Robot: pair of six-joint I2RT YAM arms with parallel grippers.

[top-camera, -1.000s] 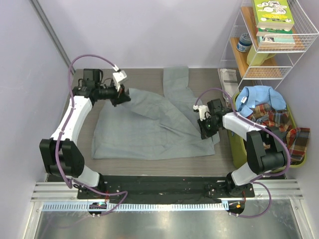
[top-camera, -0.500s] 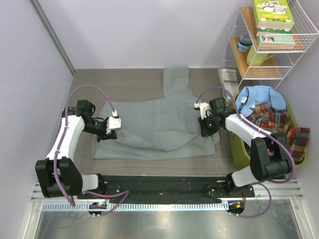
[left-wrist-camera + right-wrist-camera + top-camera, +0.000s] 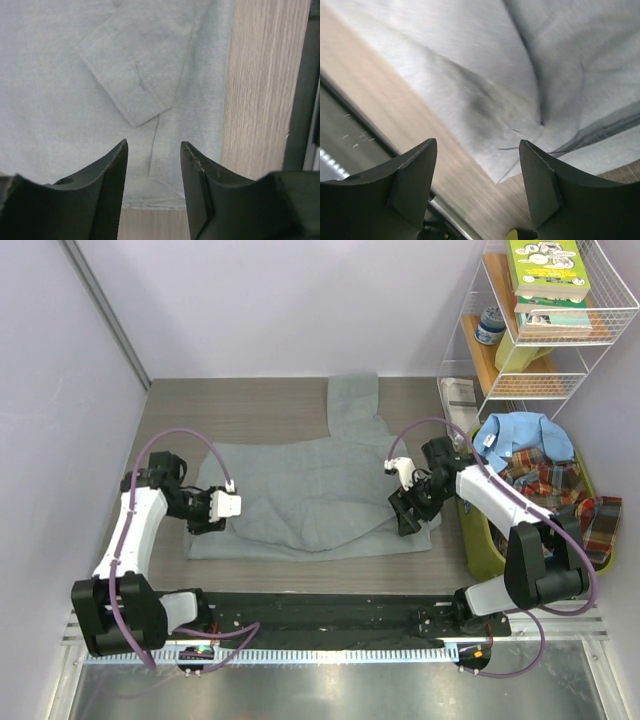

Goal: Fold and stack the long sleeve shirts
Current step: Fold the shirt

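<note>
A grey long sleeve shirt (image 3: 310, 495) lies folded over on the wooden table, one part reaching toward the far wall (image 3: 355, 400). My left gripper (image 3: 207, 522) hovers open over its near-left edge; in the left wrist view the grey shirt (image 3: 100, 75) fills the frame beyond the empty left gripper (image 3: 152, 144). My right gripper (image 3: 406, 521) stands open above the near-right corner, and the right wrist view shows that grey shirt corner (image 3: 545, 60) past the empty right gripper (image 3: 477, 142). A light blue shirt (image 3: 515, 435) and a plaid shirt (image 3: 548, 480) sit in the bin.
A green bin (image 3: 478, 540) stands at the table's right edge. A white wire rack (image 3: 545, 330) with books is at the far right, a booklet (image 3: 458, 393) lying below it. Walls close in the left and far sides. The black base rail (image 3: 320, 610) runs along the near edge.
Both grippers have let go of the grey shirt and opened. The left arm carried the far-left edge toward the near side; the cloth now lies folded over. The right gripper moved slightly nearer.
</note>
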